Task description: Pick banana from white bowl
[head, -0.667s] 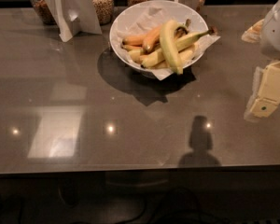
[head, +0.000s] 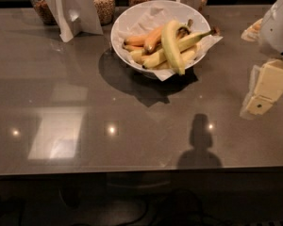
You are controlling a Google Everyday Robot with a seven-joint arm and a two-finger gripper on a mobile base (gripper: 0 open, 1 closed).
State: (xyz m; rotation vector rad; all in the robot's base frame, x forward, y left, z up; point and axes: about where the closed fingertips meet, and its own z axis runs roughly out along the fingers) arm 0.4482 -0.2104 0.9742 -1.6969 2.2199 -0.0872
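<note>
Gripper (head: 257, 105) hangs at the frame's right edge over the surface (head: 85, 88), holding nothing; spread fully open; banana (head: 171, 44) lies in the white bowl (head: 127, 19), upper centre.

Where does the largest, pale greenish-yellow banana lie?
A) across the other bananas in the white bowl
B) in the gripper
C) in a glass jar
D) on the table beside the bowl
A: the banana arches over the other bananas inside the white bowl, while the gripper hangs off to the right, apart from the bowl.
</note>
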